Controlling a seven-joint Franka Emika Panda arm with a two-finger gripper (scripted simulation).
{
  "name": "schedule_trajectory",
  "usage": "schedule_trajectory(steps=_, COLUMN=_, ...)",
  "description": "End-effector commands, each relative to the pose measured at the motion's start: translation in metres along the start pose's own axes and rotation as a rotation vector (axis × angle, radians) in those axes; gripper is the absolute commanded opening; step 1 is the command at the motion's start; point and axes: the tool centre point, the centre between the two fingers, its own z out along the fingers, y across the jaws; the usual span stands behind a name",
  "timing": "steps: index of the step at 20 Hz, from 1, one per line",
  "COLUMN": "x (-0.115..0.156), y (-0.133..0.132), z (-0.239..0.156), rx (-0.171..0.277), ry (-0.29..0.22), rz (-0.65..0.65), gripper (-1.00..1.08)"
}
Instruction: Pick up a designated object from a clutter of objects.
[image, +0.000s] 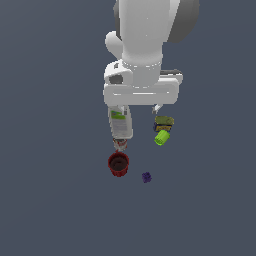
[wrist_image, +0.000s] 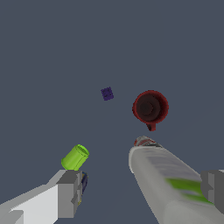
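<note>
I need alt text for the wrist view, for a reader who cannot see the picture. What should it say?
Two open gripper fingers frame a grey surface, with a small lime-green cup lying on its side just beyond one finger. A long white bottle with a green label lies by the other finger, and farther off are an upright dark red cup and a tiny purple piece.

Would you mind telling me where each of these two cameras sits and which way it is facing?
Exterior view: off the arm, raised, looking down at the floor with the white arm in front; the lime-green cup, dark red cup, white bottle and purple piece show.
Wrist view: on the wrist, looking past two spread grey fingers at the floor.
Shared: lime-green cup, dark red cup, white bottle, purple piece.
</note>
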Motion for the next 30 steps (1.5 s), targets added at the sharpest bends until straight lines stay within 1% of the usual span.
schedule_trajectory(steps=1, x=0.0, y=0.0, z=0.0, rx=0.0, ry=0.0, rz=0.0, gripper=1.0)
schedule_trajectory(steps=10, x=0.011, y=-0.014, z=-0.01, rx=0.008, ry=0.026, rz=-0.045, gripper=1.0)
schedule_trajectory(steps=17, x=0.011, y=-0.016, z=-0.005, rx=0.006, ry=0.025, rz=-0.057, gripper=1.0)
schedule_trajectory(steps=23, x=0.008, y=-0.028, z=0.021, rx=-0.007, ry=0.019, rz=-0.133, gripper=1.0)
schedule_trajectory(steps=30, x=-0.004, y=-0.055, z=0.077, rx=-0.028, ry=0.006, rz=-0.305, gripper=1.0)
